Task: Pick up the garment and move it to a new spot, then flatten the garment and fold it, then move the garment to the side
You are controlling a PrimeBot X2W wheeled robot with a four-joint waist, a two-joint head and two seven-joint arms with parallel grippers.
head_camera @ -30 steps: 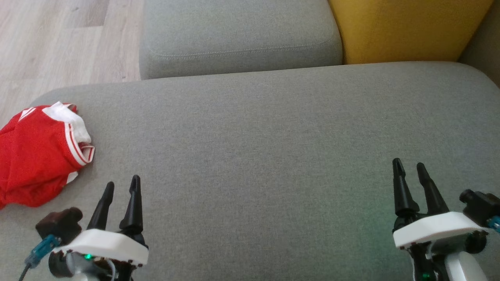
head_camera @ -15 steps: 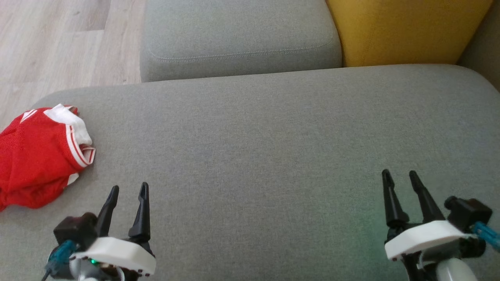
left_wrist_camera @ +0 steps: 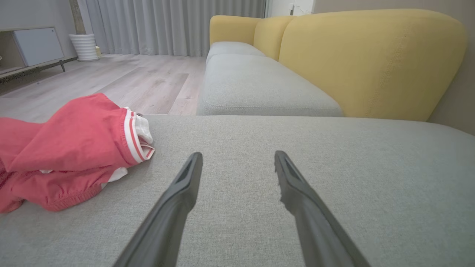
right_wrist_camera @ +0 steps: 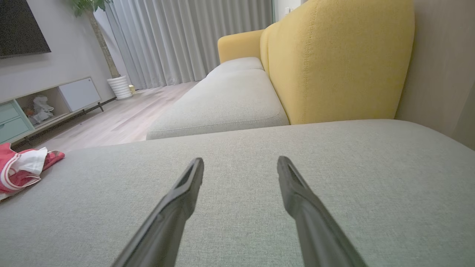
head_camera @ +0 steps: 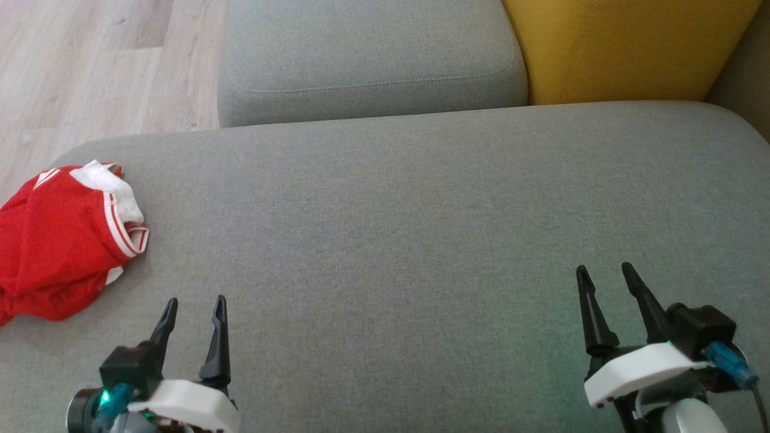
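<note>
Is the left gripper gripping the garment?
No, the left gripper is open and empty; the garment lies apart from it on the cushion.

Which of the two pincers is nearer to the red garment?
The left pincer: the red garment lies close to it, while the right pincer stands far across the grey cushion.

The big grey cushion [head_camera: 421, 228] is wide, flat and soft-looking, with round corners and a slightly rough cloth. One thing lies on it: a red garment [head_camera: 54, 246] with white bits and red-and-white stripes along one edge. It is scrunched up in a heap at the cushion's left end, close to the edge, and part of it runs off the left side of the head view. Along its back edge the cushion meets a smaller grey cushion [head_camera: 367, 60] and a yellow backrest [head_camera: 619, 48].
</note>
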